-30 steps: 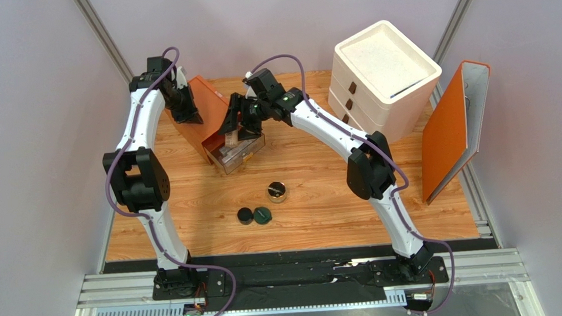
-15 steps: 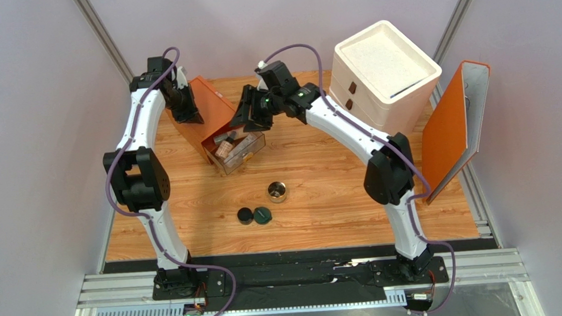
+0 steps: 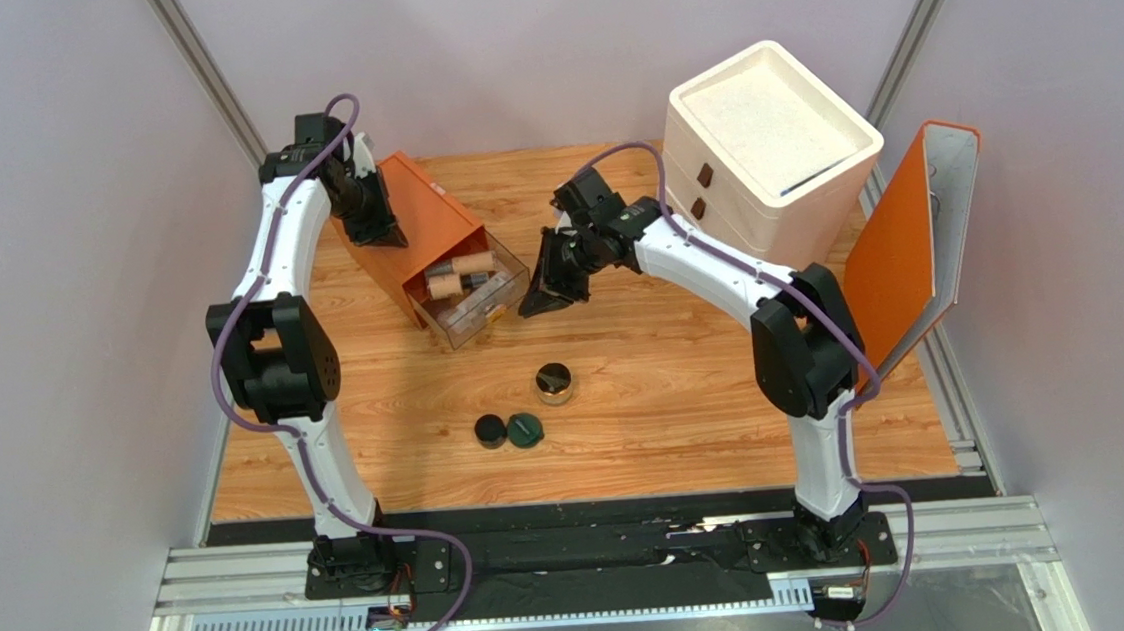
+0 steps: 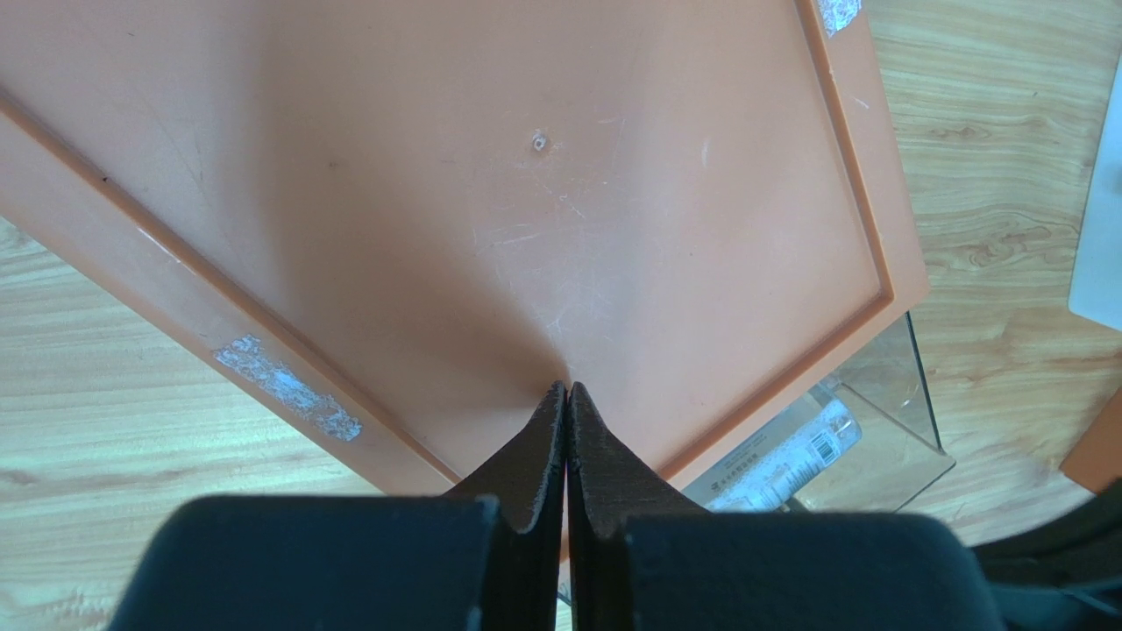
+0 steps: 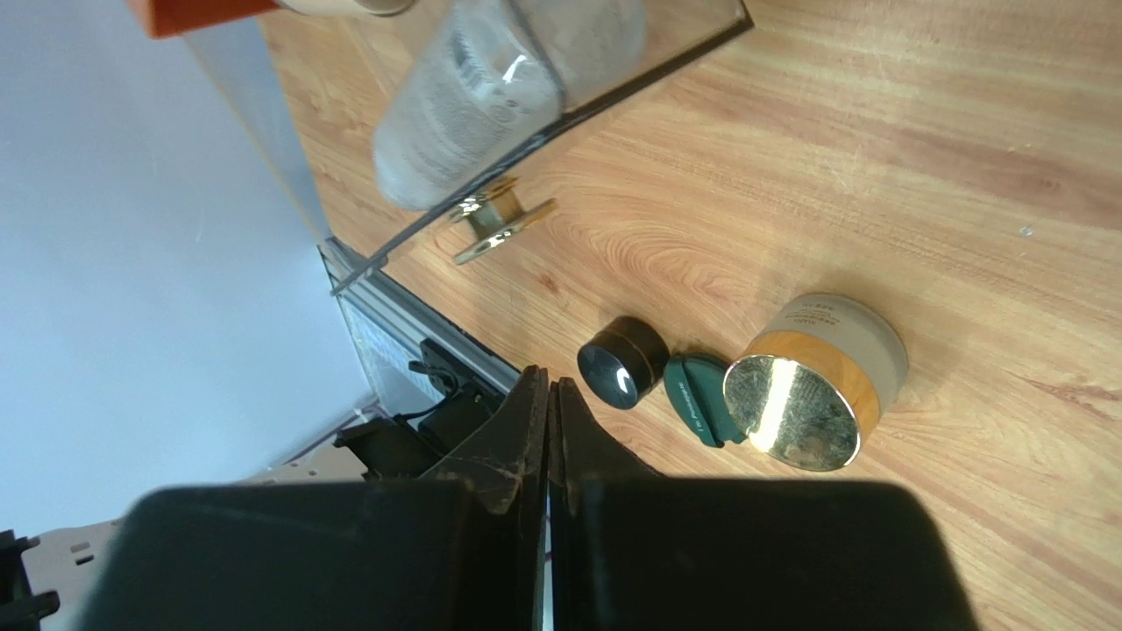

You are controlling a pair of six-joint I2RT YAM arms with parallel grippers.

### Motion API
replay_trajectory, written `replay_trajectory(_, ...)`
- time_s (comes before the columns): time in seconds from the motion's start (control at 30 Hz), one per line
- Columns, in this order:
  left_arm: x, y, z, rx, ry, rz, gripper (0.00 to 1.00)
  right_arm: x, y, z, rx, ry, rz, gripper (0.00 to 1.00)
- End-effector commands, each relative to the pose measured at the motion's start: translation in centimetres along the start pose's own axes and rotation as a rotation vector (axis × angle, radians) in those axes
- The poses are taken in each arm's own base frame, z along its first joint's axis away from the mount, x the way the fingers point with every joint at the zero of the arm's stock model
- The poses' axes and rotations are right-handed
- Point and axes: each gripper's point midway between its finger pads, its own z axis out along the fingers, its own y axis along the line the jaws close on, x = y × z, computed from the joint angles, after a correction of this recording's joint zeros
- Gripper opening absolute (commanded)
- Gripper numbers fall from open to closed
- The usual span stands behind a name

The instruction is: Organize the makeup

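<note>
While the left gripper [image 4: 568,391] is clenched on nothing, its closed tips appear to touch the top of the orange drawer box [image 4: 527,197], just inside that top's raised rim. The box sits at the far left of the table [image 3: 650,399], and the left arm runs up along the table's left edge, close to the wall.

A clear drawer [image 3: 480,300] stands pulled out from the box toward the table's middle. Little bottles [image 3: 453,282] lie on their sides inside it, beige ones at the back and a clear one against the front wall. A small brass knob [image 5: 498,217] sticks out from the drawer's front.

The right gripper [image 3: 533,306] is shut tight and empty, hanging over bare wood just right of the drawer's front corner, apart from it.

Nearer the arm bases, the gold-rimmed jar [image 3: 554,384] stands upright in the open. The black compact [image 3: 490,431] and the dark green compact [image 3: 526,430] lie flat, side by side and touching or nearly so, just beyond the jar toward the near edge.

Bare wood spreads right of the jar, across to the white drawer unit [image 3: 766,149] in the far right corner. An orange panel [image 3: 904,266] leans at the table's right edge, with the right arm's elbow near it.
</note>
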Motion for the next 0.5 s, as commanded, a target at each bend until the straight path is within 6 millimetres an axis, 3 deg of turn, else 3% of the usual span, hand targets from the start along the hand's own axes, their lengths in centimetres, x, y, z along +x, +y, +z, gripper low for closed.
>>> replay_trajectory(0.0,2.4,2.0,2.1,-0.059,0.113,-0.007,0.0,0.9,0.1,1.2,-0.022,0.075,0.03,0.0)
replay_trajectory(0.17,2.4,2.0,1.9,-0.064,0.112,0.001,0.0,-1.1,1.0,2.9,-0.035,0.053,0.015,0.0)
replay_trajectory(0.23,2.4,2.1,1.9,-0.067,0.116,0.001,0.0,-2.4,2.6,3.2,-0.066,0.028,0.003,0.0)
replay_trajectory(0.3,2.5,2.1,1.8,-0.071,0.118,0.004,0.0,-3.3,2.5,4.7,-0.068,0.027,0.017,0.0)
replay_trajectory(0.47,2.4,2.2,1.4,-0.079,0.117,0.018,0.0,-6.4,5.9,7.0,-0.147,-0.046,-0.012,0.0)
